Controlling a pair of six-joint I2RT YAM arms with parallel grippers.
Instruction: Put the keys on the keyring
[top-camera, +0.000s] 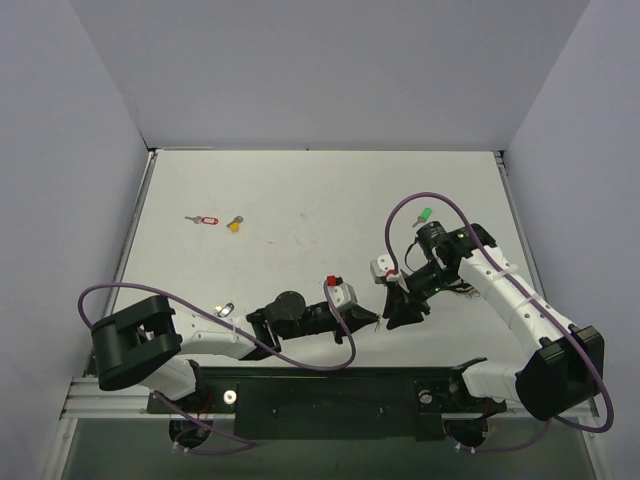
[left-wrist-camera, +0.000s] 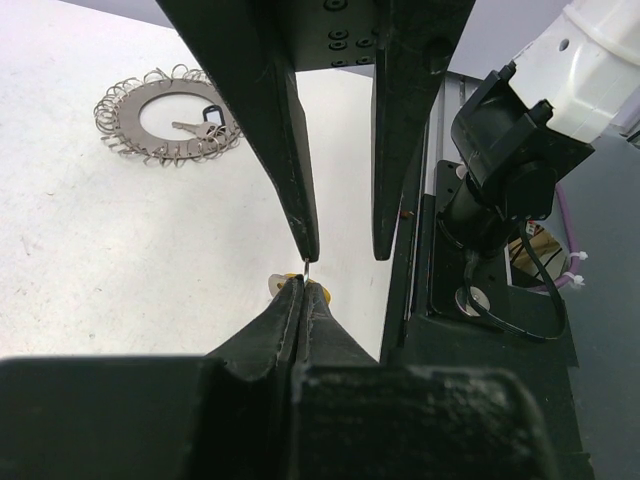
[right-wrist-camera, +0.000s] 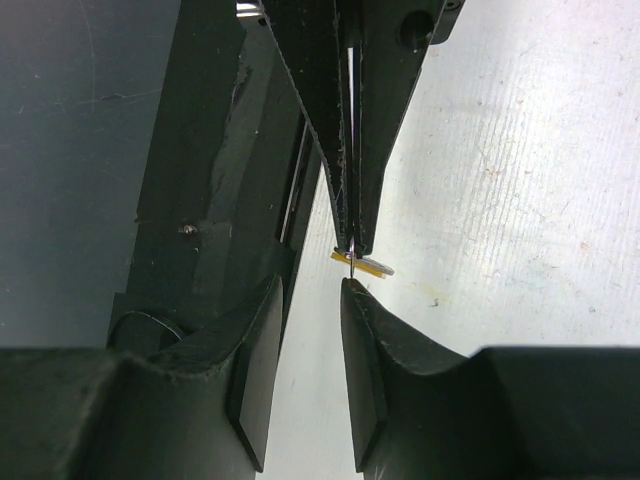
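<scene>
Bright, even light is thrown from above, and the table (right-wrist-camera: 520, 200) beyond the right pincer (right-wrist-camera: 310, 288) is nearly washed out. Its near fingers (right-wrist-camera: 255, 370) are rendered dark and soft-focused. To its left, everything is dark but plain to see.

White table (top-camera: 300, 200) between plain lavender walls (top-camera: 330, 70).
</scene>
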